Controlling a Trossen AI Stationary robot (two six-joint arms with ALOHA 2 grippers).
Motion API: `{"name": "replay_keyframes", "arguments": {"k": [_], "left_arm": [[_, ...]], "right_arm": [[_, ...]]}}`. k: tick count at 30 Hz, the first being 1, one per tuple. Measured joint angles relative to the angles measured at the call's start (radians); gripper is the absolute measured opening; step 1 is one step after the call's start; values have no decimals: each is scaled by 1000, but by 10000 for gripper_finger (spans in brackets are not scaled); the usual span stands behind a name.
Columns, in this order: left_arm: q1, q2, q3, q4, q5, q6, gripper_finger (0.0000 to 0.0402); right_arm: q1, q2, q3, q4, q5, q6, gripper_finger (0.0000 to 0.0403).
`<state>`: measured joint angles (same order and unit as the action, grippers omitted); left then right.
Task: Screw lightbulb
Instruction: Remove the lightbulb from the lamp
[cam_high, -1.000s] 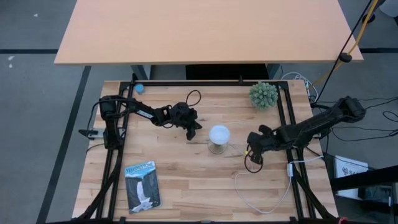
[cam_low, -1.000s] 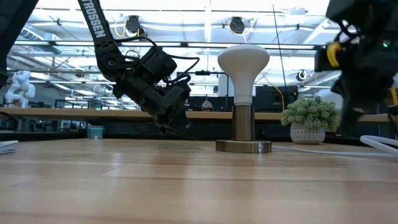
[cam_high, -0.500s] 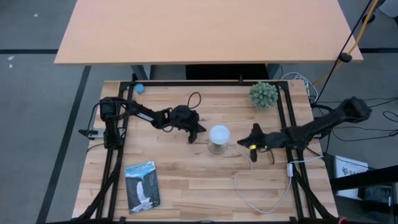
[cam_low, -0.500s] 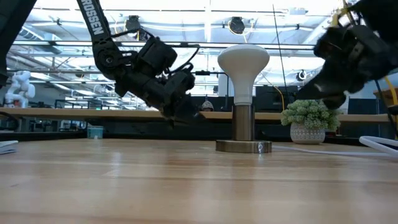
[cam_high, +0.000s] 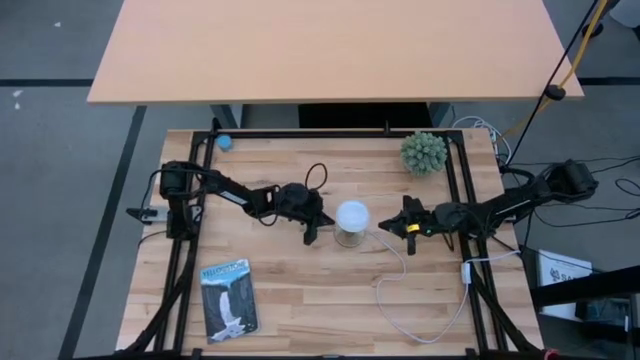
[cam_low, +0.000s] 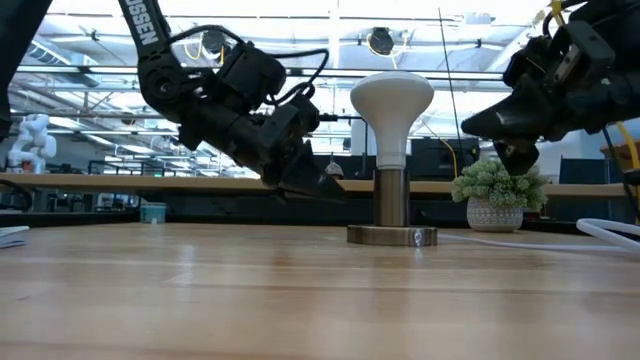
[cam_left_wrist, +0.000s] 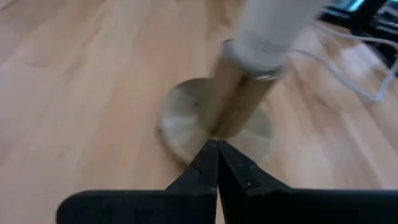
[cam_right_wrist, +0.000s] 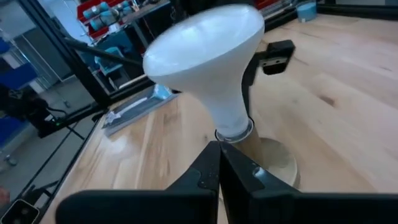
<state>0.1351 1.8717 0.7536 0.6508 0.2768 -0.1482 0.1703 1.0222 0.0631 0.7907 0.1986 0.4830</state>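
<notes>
**Between two closed grippers, a bulb waits upright in its socket**

At the middle of the pale wooden table (cam_high: 300, 290), the white frosted lightbulb (cam_high: 352, 215) stands upright in a brushed-metal socket post on a round disc base (cam_low: 392, 235), so either arm can reach its neck. The left gripper (cam_high: 312, 235) sits low beside the base, its fingers pressed together and holding nothing. The right gripper (cam_high: 392, 226), likewise pinched closed and empty, hangs near the bulb's other side. White lettering on the left arm reads "TROSSEN".

Around one socket base (cam_high: 351, 238) on the table: one white lightbulb (cam_high: 352, 215), one green spiky plant (cam_high: 424, 152), one booklet (cam_high: 229, 299), one small blue cup (cam_high: 225, 141), and two robot arms.
</notes>
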Motion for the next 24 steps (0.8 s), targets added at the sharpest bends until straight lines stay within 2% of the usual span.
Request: {"name": "replay_keyframes", "arguments": {"k": [3,8,15,18,21,24], "left_arm": [[-21,0,0,32,-35,1,9],[-50,0,0,34,-212,1,62],[-109,0,0,33,-494,-3,196],[-126,0,0,50,-664,4,248],[-125,0,0,56,-697,4,278],[-125,0,0,46,-698,4,289]], "right_arm": [[0,4,0,-12,2,17,0],[1,11,-1,-21,3,54,0],[2,13,0,-18,3,72,0],[2,13,0,-18,3,74,0],[2,13,0,-18,3,74,0],[2,13,0,-18,2,74,0]]}}
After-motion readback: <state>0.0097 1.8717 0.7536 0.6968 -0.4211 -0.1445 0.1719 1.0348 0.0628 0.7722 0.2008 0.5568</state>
